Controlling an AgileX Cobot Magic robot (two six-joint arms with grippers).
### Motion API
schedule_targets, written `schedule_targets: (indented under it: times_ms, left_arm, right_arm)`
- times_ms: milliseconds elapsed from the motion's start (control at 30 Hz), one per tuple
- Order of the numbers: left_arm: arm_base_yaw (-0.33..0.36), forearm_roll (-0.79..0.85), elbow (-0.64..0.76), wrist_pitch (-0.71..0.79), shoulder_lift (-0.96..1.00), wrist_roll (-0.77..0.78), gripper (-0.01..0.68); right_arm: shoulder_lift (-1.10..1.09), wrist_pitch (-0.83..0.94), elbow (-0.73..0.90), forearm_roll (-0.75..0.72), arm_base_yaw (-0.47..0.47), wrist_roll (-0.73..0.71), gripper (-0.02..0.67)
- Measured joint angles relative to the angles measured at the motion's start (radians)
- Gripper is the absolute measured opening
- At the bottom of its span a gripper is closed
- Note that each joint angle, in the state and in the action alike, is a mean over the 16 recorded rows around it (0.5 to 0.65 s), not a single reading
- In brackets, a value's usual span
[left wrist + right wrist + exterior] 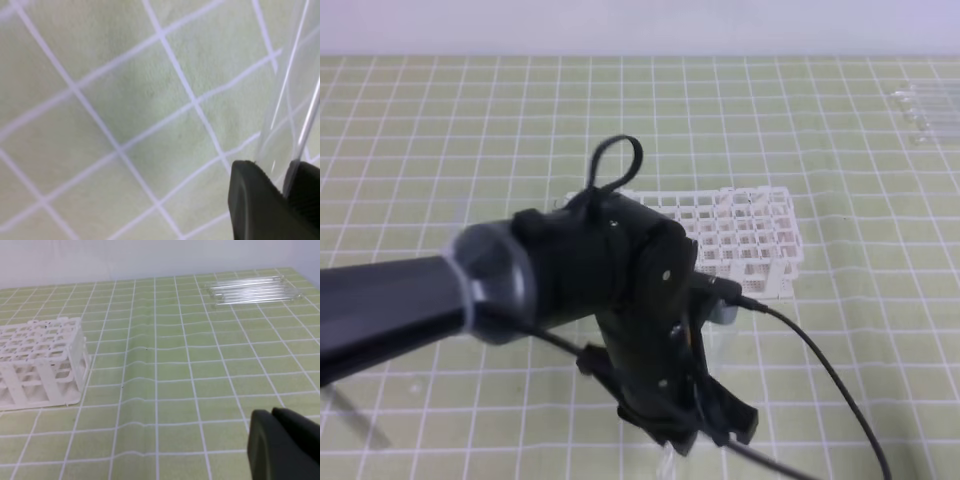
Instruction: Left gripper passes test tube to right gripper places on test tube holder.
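My left gripper (287, 172) is shut on the test tube (292, 100). The clear, slim tube rises from between the two black fingers over the green grid mat. In the high view the left arm fills the foreground, with its claw (695, 425) low over the mat near the front edge, and the arm mostly hides the tube. The white lattice test tube holder (750, 235) stands behind the arm, and it sits at the left in the right wrist view (40, 360). Only the dark fingertips of my right gripper (274, 415) show, pressed together and empty, well right of the holder.
Several spare clear tubes lie side by side at the far right of the mat (925, 105) (250, 290). A black cable (820, 360) trails from the left wrist across the mat in front of the holder.
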Motion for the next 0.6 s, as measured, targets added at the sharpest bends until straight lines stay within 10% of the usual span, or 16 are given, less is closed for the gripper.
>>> schedule_targets:
  times_ms: [600]
  left_arm:
    - [-0.174, 0.424, 0.587, -0.801, -0.481, 0.029, 0.003]
  right_arm:
    - [0.000, 0.000, 0.000, 0.000, 0.000, 0.000, -0.002]
